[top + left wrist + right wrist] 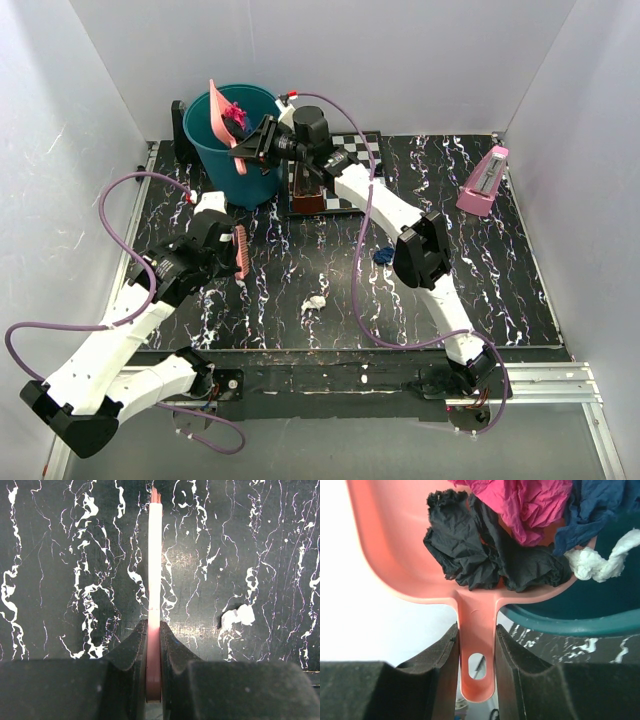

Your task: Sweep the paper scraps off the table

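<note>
**Left tool** (154, 630): jaws pressed together on the flat handle of a pink plastic brush (155, 555). The brush was seen edge-on as a thin pale strip with reddish bristles at its far tip, over the counter (60, 555), a glossy black surface with white marble veining.

**Right tool** (476, 630): its black pads were clamped on either side of the slotted handle of a smooth salmon-pink dustpan (395, 540), which was tilted over the rim of a teal bucket (600, 605).

**Paper scraps** (520, 505): crumpled and creased, these lay at the pan's handle end. They were the magenta one marked, a black wad (470, 545), a dark blue wad (600, 500) and a twisted white wad (592, 562). Two more lay on the counter, a white scrap (315, 302) near the front edge and a blue scrap (383, 256) just beside the right arm.
</note>
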{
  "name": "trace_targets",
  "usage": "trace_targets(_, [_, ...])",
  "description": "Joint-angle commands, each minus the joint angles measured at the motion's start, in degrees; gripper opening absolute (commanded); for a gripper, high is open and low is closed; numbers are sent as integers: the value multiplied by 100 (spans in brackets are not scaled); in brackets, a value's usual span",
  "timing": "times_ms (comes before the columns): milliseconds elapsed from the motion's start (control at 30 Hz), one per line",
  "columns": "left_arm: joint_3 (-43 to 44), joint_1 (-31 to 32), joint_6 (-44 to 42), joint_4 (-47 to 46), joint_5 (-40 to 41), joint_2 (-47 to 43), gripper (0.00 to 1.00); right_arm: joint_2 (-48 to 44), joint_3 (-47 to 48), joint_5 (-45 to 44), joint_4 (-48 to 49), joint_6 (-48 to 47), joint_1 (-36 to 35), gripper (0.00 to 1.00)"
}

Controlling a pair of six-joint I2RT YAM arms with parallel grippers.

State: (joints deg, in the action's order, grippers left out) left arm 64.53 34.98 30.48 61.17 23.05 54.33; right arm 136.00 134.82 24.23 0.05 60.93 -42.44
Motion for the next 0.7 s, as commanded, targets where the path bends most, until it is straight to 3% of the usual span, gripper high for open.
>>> trace_targets(0, [103, -35, 37, -96, 50, -71, 0, -575, -140, 389, 917, 1007, 7, 1])
trace_targets(167, [147, -35, 81, -8, 156, -177, 0, -698, -948, 477, 1855, 2123, 104, 1])
trace_targets(300, [156, -44, 107, 44, 182, -212, 0, -391, -327, 741, 1911, 2529, 139, 1])
trace_targets(500, [165, -35, 134, 80, 217, -273, 0, -373, -237, 785, 2394, 3021, 192, 1])
trace_targets(667, [200, -44, 142, 89, 235, -256, 0, -505, -1237, 698, 3182, 3688, 279, 1])
